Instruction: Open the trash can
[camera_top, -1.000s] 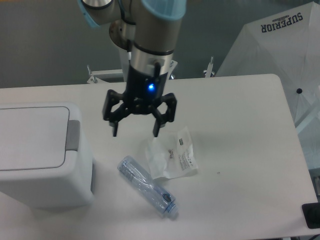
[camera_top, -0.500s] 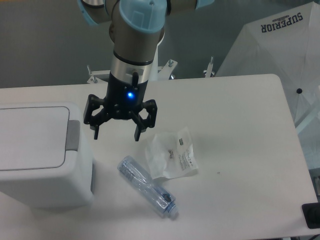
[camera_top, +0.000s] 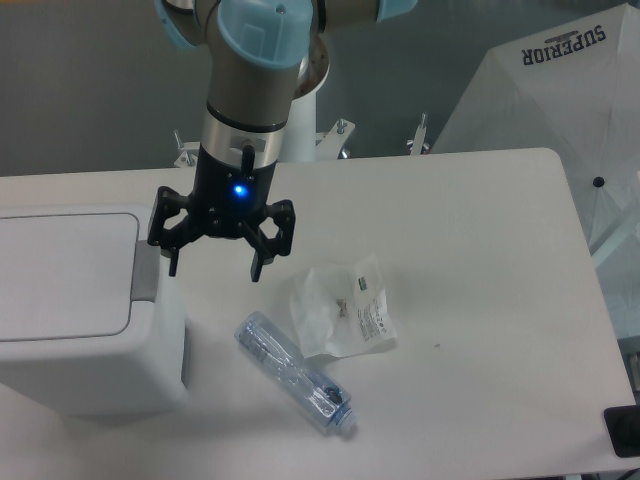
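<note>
White bench (camera_top: 480, 250) fills the single fixed view, with a dark grey wall behind it and a pale umbrella (camera_top: 560, 90) printed with lettering at the far right corner. At the left edge stands the trash can (camera_top: 90, 370), a big boxy white bin; its flat lid (camera_top: 60, 275) lies level and flush in its frame, so it is shut. A grey push tab (camera_top: 147, 272) sits on the lid's right side, facing the arm.

Just right of that tab hangs the pincer (camera_top: 214, 267), pointing down, jaws spread wide and holding nothing, a blue light glowing on its body. Its left finger (camera_top: 170, 255) appears right at the tab's upper edge, though from this angle it cannot be told whether it touches or hangs above it.

Nearer the front of the bench lies a clear bottle (camera_top: 295, 373) on its side, and beside it a crumpled plastic bag (camera_top: 340, 315) with a label; neither belongs to the job.

As for progress: nothing of the opening itself shows as done, since the lid is closed and the tab looks unpressed. The approach seems nearly complete. What is left, by my reading, is to set a finger squarely over the tab, press down, and let the lid rise
</note>
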